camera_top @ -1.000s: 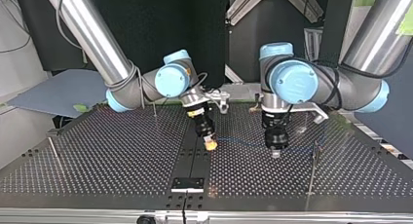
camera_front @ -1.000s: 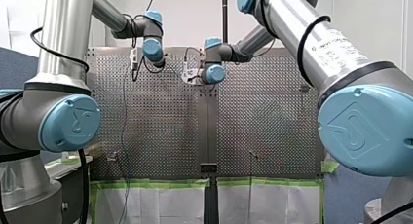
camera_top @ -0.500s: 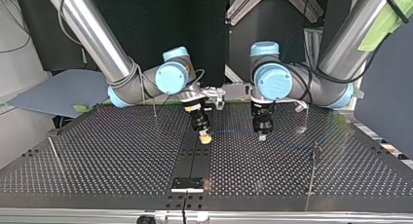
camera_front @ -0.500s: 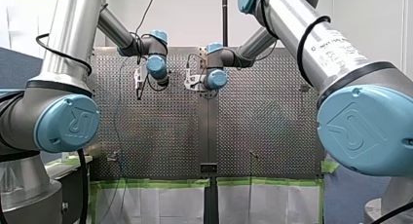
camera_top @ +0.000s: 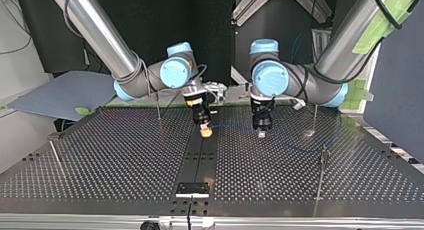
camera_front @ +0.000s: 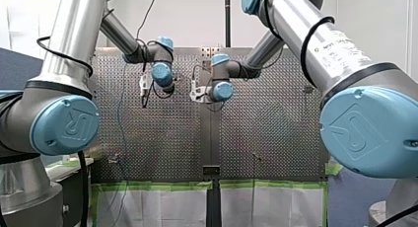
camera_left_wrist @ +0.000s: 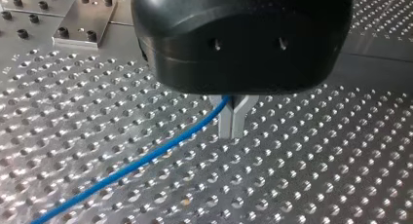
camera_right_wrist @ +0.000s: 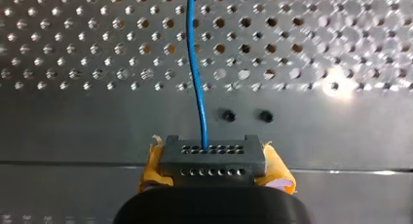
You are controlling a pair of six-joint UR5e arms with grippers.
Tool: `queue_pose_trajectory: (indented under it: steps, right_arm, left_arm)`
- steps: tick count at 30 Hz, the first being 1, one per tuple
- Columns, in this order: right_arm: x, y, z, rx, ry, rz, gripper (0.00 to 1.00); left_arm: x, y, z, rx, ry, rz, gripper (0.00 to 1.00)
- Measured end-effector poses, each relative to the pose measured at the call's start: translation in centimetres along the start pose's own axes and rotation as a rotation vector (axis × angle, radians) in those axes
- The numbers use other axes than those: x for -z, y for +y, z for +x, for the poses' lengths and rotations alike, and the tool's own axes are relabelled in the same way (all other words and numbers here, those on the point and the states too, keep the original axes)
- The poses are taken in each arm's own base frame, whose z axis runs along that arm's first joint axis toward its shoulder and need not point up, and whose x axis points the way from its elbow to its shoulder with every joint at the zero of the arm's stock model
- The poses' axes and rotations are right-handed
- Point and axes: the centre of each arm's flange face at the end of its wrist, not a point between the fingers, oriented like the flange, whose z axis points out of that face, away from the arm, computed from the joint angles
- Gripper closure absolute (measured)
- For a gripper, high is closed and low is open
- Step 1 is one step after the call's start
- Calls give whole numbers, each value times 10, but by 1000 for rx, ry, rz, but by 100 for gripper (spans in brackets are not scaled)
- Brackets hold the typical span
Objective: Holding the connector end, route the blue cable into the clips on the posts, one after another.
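Very little to read. Embossed on my left arm's blue joint cap (camera_front: 66,126), near the front view's left edge: a monogram that reads UR, the U wrapped round the R. Embossed likewise, and larger, on my right arm's blue joint cap (camera_front: 365,131) at that view's right: the same UR monogram. Printed along the silver tube (camera_front: 286,15) above that cap: a pale label (camera_front: 340,46) with small dark lettering, too blurred to spell out.

Left gripper (camera_left_wrist: 232,131), right gripper (camera_right_wrist: 214,160): both closed
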Motion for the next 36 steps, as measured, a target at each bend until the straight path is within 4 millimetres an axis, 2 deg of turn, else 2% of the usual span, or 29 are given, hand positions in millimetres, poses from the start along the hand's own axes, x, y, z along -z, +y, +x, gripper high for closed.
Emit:
queue_pose_trajectory:
  steps: [15,22,27,36]
  right_arm:
    - [19,8,-45,4,-38,-26,100]
    - [29,12,-66,-18,-40,-32,100]
    - [35,19,-80,-37,-39,-41,100]
    - [50,44,-111,-50,-38,-74,100]
  left_arm:
    - [26,-27,40,-8,11,26,100]
    - [44,-49,80,-29,35,56,100]
    - [50,-66,101,-19,39,70,100]
    - [64,-101,143,0,36,92,100]
